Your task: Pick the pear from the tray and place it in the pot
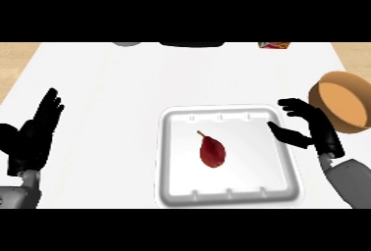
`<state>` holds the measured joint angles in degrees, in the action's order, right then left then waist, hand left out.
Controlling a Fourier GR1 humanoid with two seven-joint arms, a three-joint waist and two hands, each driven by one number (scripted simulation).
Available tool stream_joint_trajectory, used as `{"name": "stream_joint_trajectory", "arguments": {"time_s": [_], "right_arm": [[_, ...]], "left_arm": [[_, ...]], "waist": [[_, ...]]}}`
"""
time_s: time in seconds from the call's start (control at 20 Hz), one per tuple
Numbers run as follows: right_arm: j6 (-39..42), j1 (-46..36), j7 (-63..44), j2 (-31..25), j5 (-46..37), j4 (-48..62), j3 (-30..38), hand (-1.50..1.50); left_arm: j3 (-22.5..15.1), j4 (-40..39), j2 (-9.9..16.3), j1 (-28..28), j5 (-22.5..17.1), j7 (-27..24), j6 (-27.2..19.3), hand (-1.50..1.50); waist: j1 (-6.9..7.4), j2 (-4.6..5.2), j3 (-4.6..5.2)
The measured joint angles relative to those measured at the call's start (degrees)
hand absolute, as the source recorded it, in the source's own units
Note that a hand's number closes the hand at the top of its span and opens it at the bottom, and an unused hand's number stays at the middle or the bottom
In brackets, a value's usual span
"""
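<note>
Pear (211,150): dark red, lying in the middle of the tray, thin stem pointing up and to the left; nothing touches it.
Tray (287,162): white, roughly square with rounded corners and a raised rim, set on the counter near the front, between the two hands.
Right hand (313,128): just beside the tray's upper right corner, fingers spread and relaxed, thumb reaching toward the rim; it holds nothing and is apart from the pear.
Pot (340,100): tan and round, orange inside, at the right edge, tilted so its opening faces the view; just beyond the right hand.
Left hand (33,139): at the left edge, well apart from the tray, fingers straight and pointing up, empty.
Counter (109,88): white top, with wood showing at both far corners.
Far edge: a grey thing, a dark thing and a small red-and-yellow box (275,45), all cut off.
</note>
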<state>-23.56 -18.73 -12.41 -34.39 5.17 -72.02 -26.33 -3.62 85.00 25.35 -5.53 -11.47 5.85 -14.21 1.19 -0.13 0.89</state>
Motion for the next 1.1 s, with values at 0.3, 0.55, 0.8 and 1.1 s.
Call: {"name": "stream_joint_trajectory", "arguments": {"time_s": [0.3,0.55,0.8,1.1], "right_arm": [[-9.62,2.35,-10.64,-0.66,-16.34,-11.41,-9.11,-1.50],[-1.66,-2.53,-27.10,-1.61,-21.21,-20.25,-12.10,-1.50],[10.23,-11.10,-38.54,1.75,-19.13,-19.99,-12.66,-1.50],[23.49,-20.57,-46.16,7.77,-12.23,-12.07,-13.63,-1.50]], "left_arm": [[-1.16,0.44,2.14,4.97,3.47,0.24,0.21,0.00],[-1.13,1.71,2.69,6.31,4.62,0.87,0.80,0.00],[-1.30,0.86,1.92,5.64,5.41,0.45,1.42,0.00],[-1.25,0.47,1.89,4.62,5.98,0.54,2.17,0.00]], "waist": [[-1.32,-0.43,-0.54],[-1.18,-0.27,-0.69],[-0.54,0.03,-0.76],[0.51,0.38,-0.77]]}}
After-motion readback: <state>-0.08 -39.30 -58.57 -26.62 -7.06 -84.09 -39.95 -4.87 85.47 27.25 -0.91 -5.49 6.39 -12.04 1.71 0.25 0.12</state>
